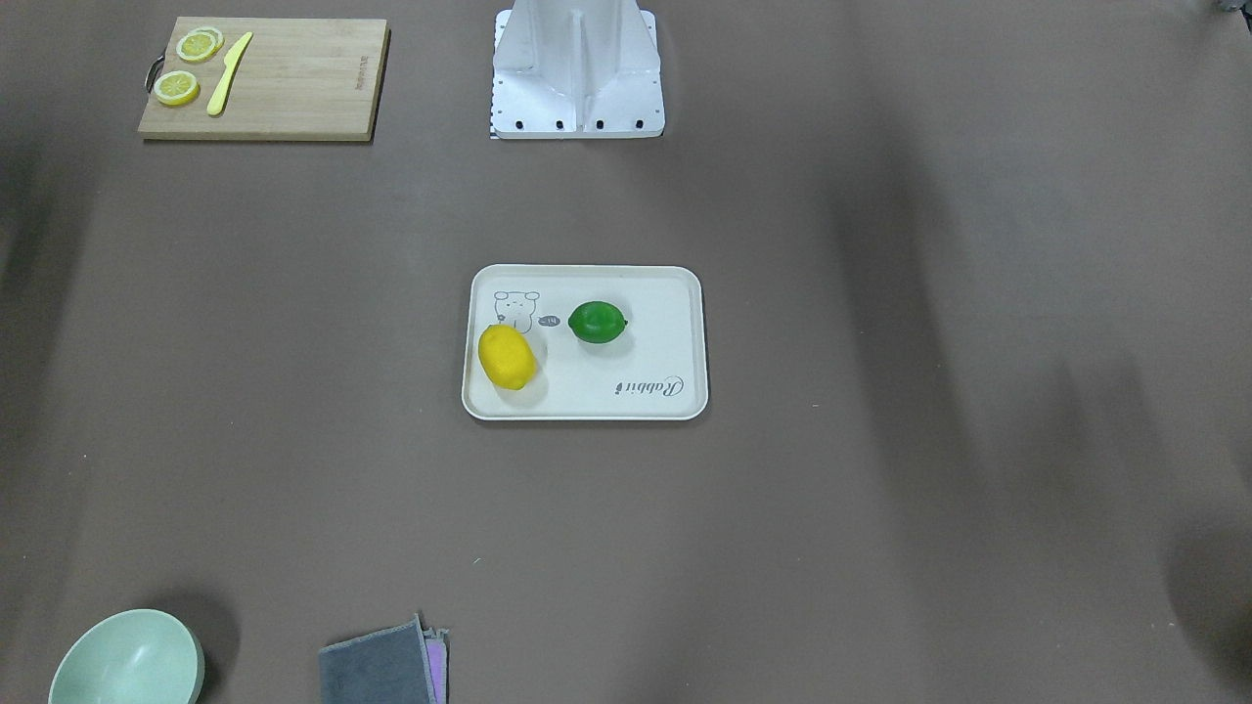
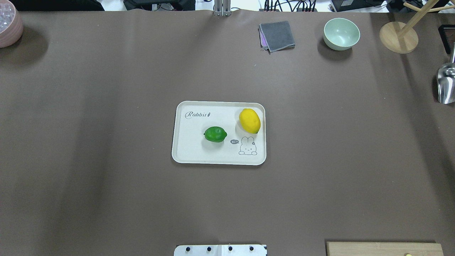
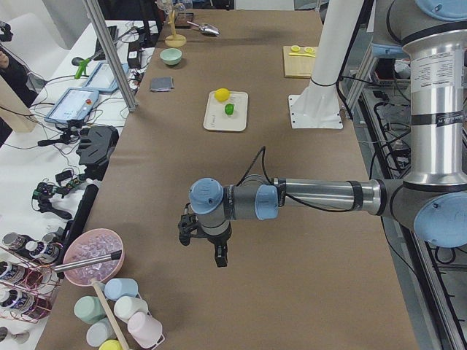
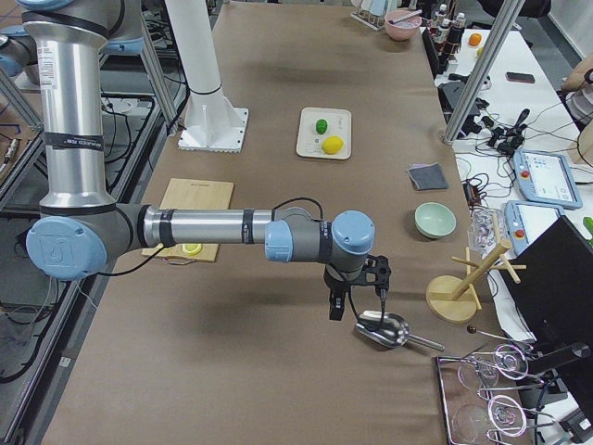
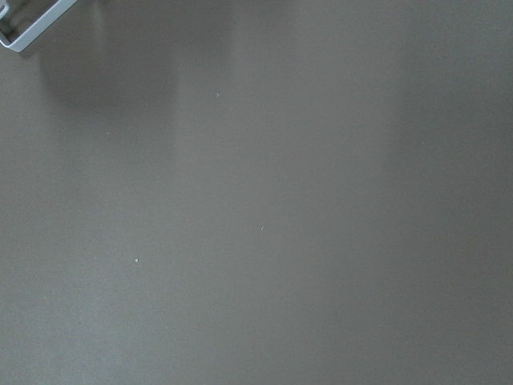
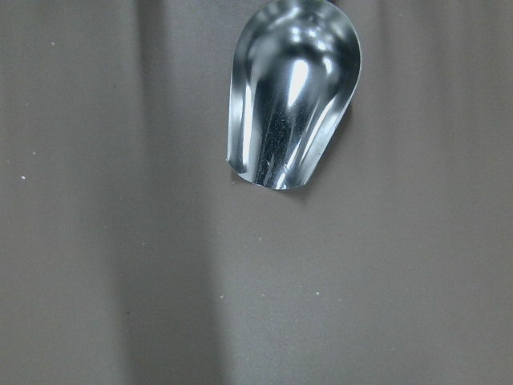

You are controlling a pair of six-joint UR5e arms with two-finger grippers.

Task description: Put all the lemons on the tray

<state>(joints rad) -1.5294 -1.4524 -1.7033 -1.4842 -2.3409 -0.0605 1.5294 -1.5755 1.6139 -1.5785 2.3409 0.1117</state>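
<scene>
- Brown table covering (image 2: 106, 89) runs under everything.
- Left gripper (image 3: 208, 250) hangs over bare table toward the robot's left end. Its jaws are parted.
- Right gripper (image 4: 358, 302) hangs high above the table near a metal scoop (image 4: 383, 329) toward the opposite end. Its jaws are parted too.
- Mid-table, well apart from both grippers, the tray (image 2: 188, 151) carries both lemons. The yellow lemon (image 2: 249, 120) lies near its rim and the green lemon (image 2: 215, 134) near its centre, and the two do not touch.
- Farther out are a grey cloth (image 2: 277, 35), a pale green bowl (image 2: 341, 33) and a cutting board (image 1: 293, 88).
</scene>
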